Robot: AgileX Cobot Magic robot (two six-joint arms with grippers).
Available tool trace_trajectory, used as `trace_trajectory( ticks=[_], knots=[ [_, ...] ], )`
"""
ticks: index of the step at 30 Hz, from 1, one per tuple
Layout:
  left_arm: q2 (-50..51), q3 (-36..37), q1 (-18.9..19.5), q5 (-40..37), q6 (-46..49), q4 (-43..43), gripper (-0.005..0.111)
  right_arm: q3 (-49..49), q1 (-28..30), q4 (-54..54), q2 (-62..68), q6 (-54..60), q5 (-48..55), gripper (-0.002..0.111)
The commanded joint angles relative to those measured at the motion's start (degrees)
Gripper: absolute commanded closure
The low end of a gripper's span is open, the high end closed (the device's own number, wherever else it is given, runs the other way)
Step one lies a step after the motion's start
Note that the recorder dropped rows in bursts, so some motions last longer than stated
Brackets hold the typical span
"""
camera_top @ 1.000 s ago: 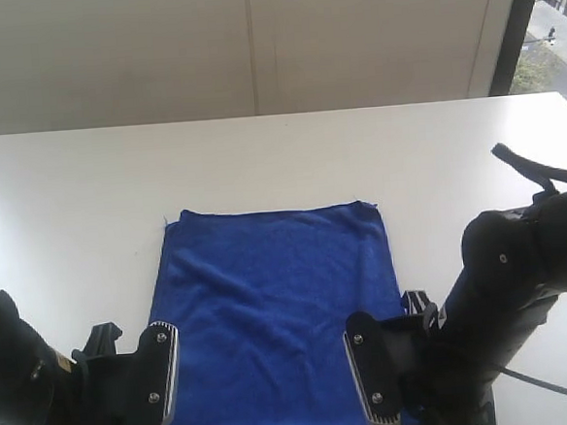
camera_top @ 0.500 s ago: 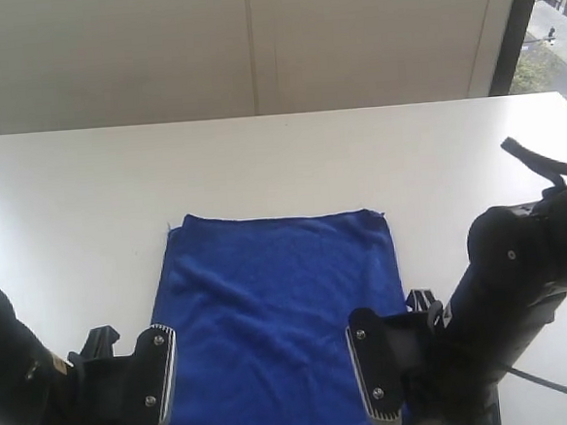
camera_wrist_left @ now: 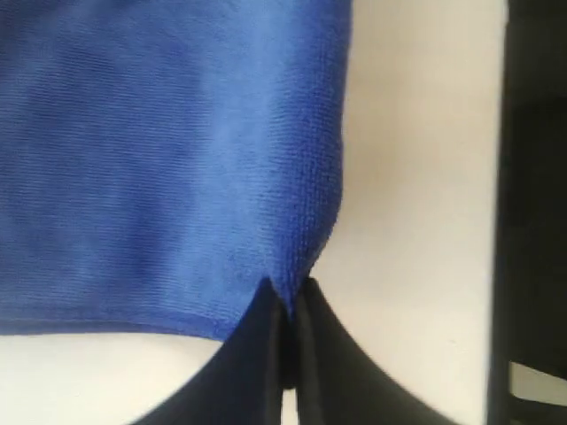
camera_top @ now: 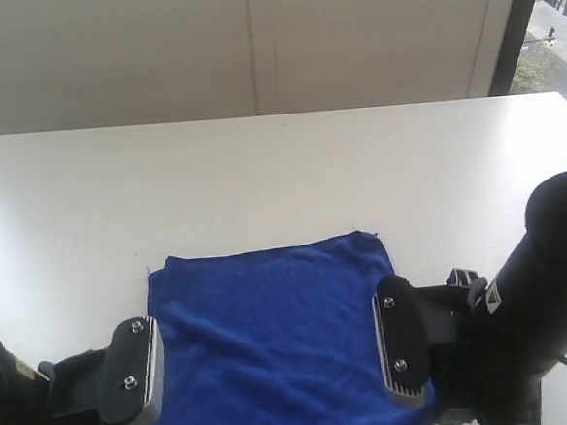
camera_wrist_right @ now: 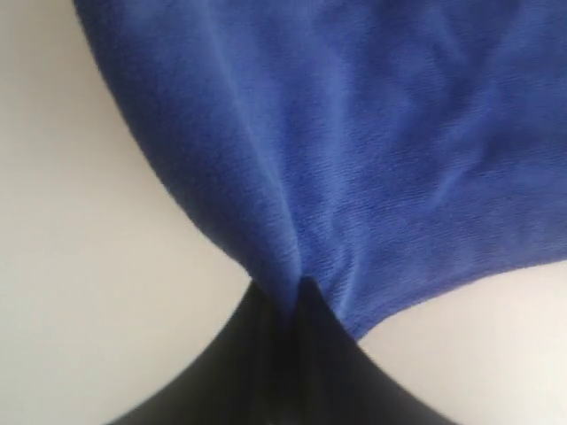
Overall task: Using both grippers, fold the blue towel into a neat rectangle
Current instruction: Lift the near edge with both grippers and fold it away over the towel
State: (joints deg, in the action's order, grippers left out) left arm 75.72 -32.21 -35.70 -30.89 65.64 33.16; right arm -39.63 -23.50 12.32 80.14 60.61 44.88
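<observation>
Because the blue towel (camera_top: pixel 273 340) is soft, light microfibre that sags wherever it is unsupported, we judge it best taken at its two near corners, where the stitched edge gives some bite. It lies spread on the white table (camera_top: pixel 280 164), towards the near side, between both arms. Our left gripper (camera_wrist_left: pixel 285 299) is clenched tight on the near left corner. Our right gripper (camera_wrist_right: pixel 290 290) is likewise clamped on the near right corner, with the fabric bunching at the pinch.

One blue towel (camera_top: pixel 273 340), two grippers (camera_wrist_left: pixel 285 297) (camera_wrist_right: pixel 297 289), one table (camera_top: pixel 281 174).
</observation>
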Motion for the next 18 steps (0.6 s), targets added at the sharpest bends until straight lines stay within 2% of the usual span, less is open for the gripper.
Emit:
trace_trajectory(
  ticks=[1, 7, 15, 18],
  knots=[
    [-1.0, 0.1, 0.1, 12.2, -0.4, 1.2, 0.107, 0.3, -0.1, -2.9, -0.7, -5.9, -7.7, 0.108],
    [-1.0, 0.2, 0.1, 25.8, -0.2, 1.2, 0.107, 0.3, -0.1, -12.3, -0.6, -16.6, -17.4, 0.108],
    [-0.2, 0.2, 0.1, 30.2, 0.8, 0.8, 0.107, 0.3, 0.1, -13.4, -0.6, -17.6, -24.7, 0.108],
    [2.1, 0.2, 0.2, 34.0, 0.8, 0.8, 0.107, 0.3, 0.1, -13.4, -0.6, -17.6, -27.2, 0.108]
  ],
)
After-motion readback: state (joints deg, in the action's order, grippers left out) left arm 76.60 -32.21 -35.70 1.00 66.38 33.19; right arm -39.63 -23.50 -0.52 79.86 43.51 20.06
